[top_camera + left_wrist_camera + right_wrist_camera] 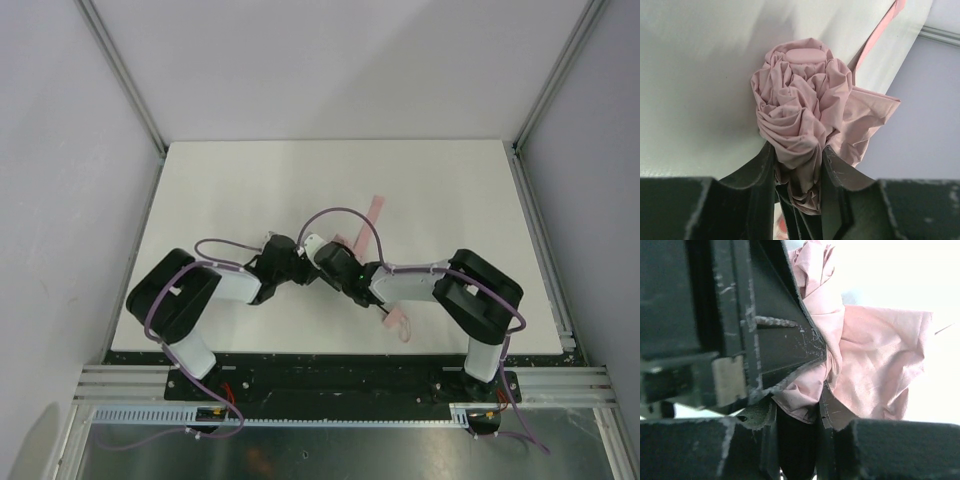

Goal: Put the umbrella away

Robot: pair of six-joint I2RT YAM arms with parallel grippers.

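Umbrella: the umbrella (800, 115) is folded down, and its pink cloth sits in a loose, crumpled bunch.
Where it is: it is over the middle of the white bench (230, 190), between the two arms. I cannot tell if it rests on the bench or hangs just above it.
Left hand: the left hand (799, 152) is closed most of the way and squeezes the bunched cloth between its two fingers.
Right hand: the right hand (797, 407) is right next to the left one. Its fingers stand close together with pink cloth between them, so it looks like it grips the umbrella too.
Loose bits: a pink strap (375, 207) sticks out on the far side. A small pink loop (401, 327) pokes out near the right arm.
Step now: I think this is the tidy-up part, where the floppy cloth gets gathered around the stick.
Next move: one hand needs to hold the umbrella firm. The other has to turn or smooth the cloth until it lies tight, then bring the strap around it.
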